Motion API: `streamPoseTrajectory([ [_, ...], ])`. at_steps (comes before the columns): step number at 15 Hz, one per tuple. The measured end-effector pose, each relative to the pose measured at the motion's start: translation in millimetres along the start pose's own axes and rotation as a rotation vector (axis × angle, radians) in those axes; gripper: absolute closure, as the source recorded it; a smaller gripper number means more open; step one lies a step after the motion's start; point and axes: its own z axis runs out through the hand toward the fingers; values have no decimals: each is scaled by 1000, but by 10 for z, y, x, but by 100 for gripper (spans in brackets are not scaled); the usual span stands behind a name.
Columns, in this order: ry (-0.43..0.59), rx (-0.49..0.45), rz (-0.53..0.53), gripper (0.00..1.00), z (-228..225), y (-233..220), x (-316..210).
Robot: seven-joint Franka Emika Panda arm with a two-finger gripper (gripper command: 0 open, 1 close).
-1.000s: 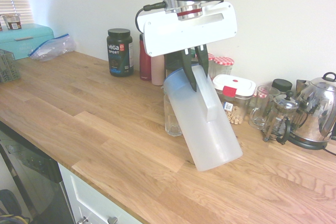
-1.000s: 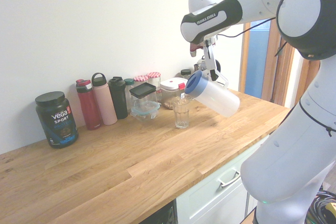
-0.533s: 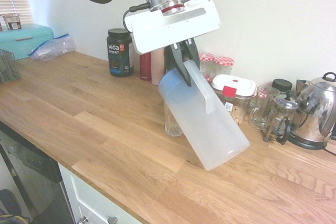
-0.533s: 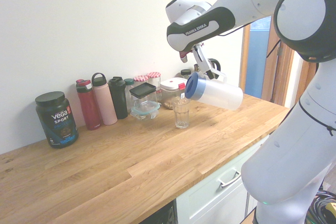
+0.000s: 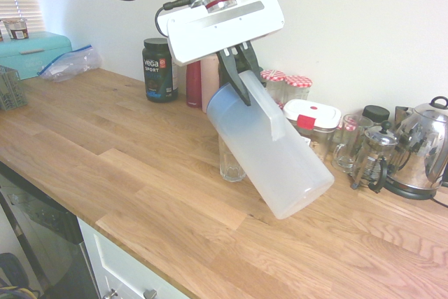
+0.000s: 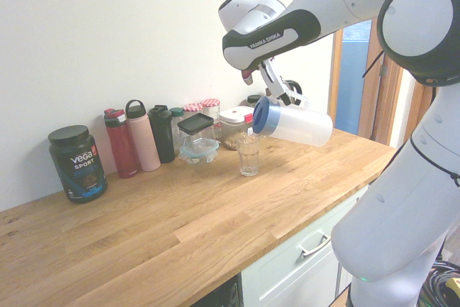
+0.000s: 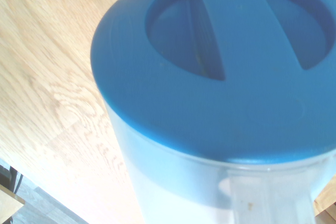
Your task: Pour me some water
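Wooden kitchen counter [image 5: 126, 173] fills the lower frame; at centre, the gripper [image 5: 238, 82], clamped on the frosted plastic pitcher with blue lid [image 5: 269, 155], has tipped it nearer level over the clear drinking glass [image 6: 249, 157]. Pouring seems underway, though no water shows.

pitcher [image 5: 269, 155]: frosted plastic | counter [image 5: 105, 166]: matt wood | kettle [image 5: 423, 148]: shiny metal

Blue lid [image 7: 210, 72] fills most of frame, two recessed half-round hollows split by raised bar. Translucent white pitcher [image 7: 173, 192] body below lid, handle [image 7: 268, 198] part visible. Light wooden counter [image 7: 47, 66] behind, grain clear.
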Motion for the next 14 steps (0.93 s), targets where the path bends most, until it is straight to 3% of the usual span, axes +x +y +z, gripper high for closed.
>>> streamPoseTrajectory([
  [2, 6, 14, 15, 100, -3, 46, -34],
  [6, 89, 157, 119, 100, -28, 293, -208],
  [14, 257, 464, 421, 100, 149, 778, -896],
])
